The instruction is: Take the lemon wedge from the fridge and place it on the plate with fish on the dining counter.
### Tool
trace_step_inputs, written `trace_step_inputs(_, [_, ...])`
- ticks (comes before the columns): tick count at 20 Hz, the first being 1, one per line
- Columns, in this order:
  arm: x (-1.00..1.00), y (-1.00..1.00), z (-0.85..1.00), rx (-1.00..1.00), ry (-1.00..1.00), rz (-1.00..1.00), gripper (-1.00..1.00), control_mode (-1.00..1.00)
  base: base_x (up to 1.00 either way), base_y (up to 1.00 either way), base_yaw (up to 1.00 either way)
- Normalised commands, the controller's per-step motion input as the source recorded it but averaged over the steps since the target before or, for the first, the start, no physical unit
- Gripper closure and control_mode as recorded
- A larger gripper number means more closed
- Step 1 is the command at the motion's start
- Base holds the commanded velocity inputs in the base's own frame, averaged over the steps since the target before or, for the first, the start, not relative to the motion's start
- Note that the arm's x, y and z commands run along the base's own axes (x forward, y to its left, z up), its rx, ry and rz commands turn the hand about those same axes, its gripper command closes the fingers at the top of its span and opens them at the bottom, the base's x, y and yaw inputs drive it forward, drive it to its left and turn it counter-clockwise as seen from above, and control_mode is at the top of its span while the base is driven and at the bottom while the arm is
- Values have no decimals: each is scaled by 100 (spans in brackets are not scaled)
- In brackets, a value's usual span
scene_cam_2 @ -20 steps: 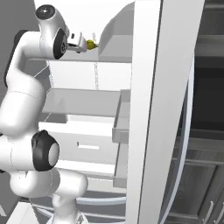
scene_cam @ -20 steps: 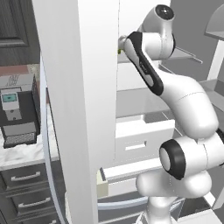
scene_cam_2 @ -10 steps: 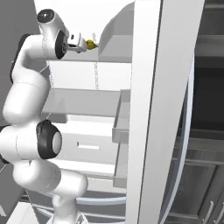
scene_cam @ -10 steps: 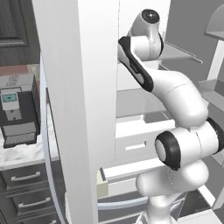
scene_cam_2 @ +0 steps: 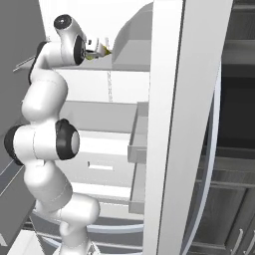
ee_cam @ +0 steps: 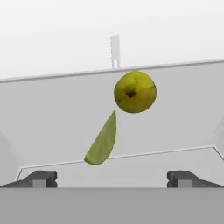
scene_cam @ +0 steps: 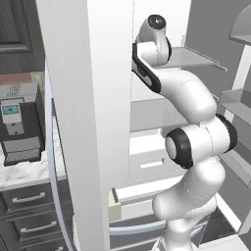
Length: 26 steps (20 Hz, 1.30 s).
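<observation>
The lemon wedge (ee_cam: pixel 103 140), a thin yellow-green sliver, lies on a white shelf (ee_cam: pixel 52 118) inside the fridge (scene_cam: pixel 83 112), a little ahead of my gripper (ee_cam: pixel 112 179) and just left of its centre line. My gripper is open with nothing between its fingertips (ee_cam: pixel 41 178). Behind the wedge, farther back and to its right, sits a small round yellow fruit (ee_cam: pixel 134 92). In the right base view my gripper (scene_cam_2: pixel 101 48) reaches onto the upper fridge shelf. In the left base view the arm goes in behind the fridge door, which hides the hand. The plate with fish and the dining counter are out of view.
Open fridge doors (scene_cam_2: pixel 184 99) stand on both sides of the arm. White lower drawers (scene_cam_2: pixel 99 159) are beneath it. A coffee machine (scene_cam: pixel 19 127) stands on a marble worktop over dark drawers at the left. Door shelves (scene_cam: pixel 235 98) lie to the right.
The arm's upper links have swung upright and toward the fridge, carrying the wrist deeper behind the door. The gripper stays open at the upper shelf.
</observation>
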Motion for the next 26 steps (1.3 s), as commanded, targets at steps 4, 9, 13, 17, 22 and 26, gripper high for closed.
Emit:
trace_step_inputs(4, [54,4,0,1,0,-4,-100,-100,0,0,0])
trace_step_inputs(9, [31,1,-4,1,1,-2,-100,-100,0,0,0])
trace_step_inputs(13, [23,0,-9,0,4,-1,-100,-100,0,0,0])
trace_step_inputs(17, [21,0,-16,1,5,-1,-100,-100,0,0,0])
trace_step_inputs(22, [21,3,-6,3,4,-1,-100,-100,0,0,0])
trace_step_inputs(26, [5,8,-1,1,2,0,-100,-100,0,0,0])
